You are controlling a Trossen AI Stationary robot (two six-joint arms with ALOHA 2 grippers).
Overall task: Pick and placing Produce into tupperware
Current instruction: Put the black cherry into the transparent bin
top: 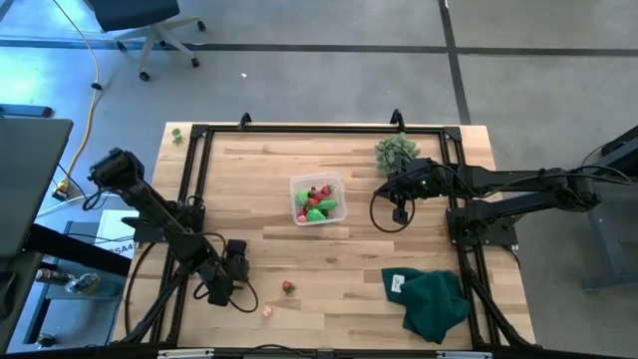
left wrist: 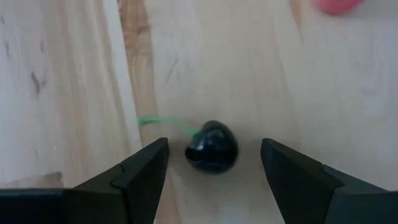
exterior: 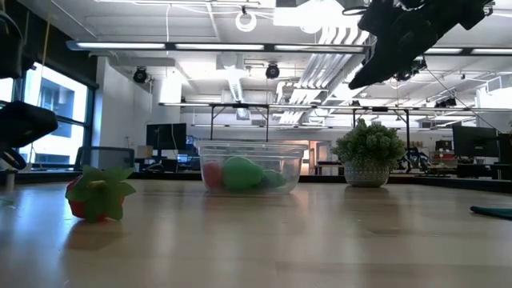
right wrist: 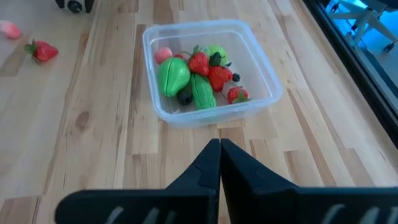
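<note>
The clear tupperware (top: 317,199) stands mid-table and holds red, green and dark produce (right wrist: 196,78). A small dark cherry (left wrist: 211,147) with a green stem lies on the wood. My left gripper (left wrist: 214,169) is open over it near the table's front left (top: 225,287), one finger on each side and neither touching. A strawberry (top: 288,287) and a pink piece (top: 267,311) lie on the table just right of that gripper. My right gripper (right wrist: 219,163) is shut and empty, hanging in the air right of the tupperware (top: 401,206).
A spiky grey-green bushy ball (top: 396,152) in a small pot stands at the far edge, behind my right gripper. A dark green cloth (top: 434,301) lies bunched at the front right. A black frame (top: 299,130) runs along the table's edges.
</note>
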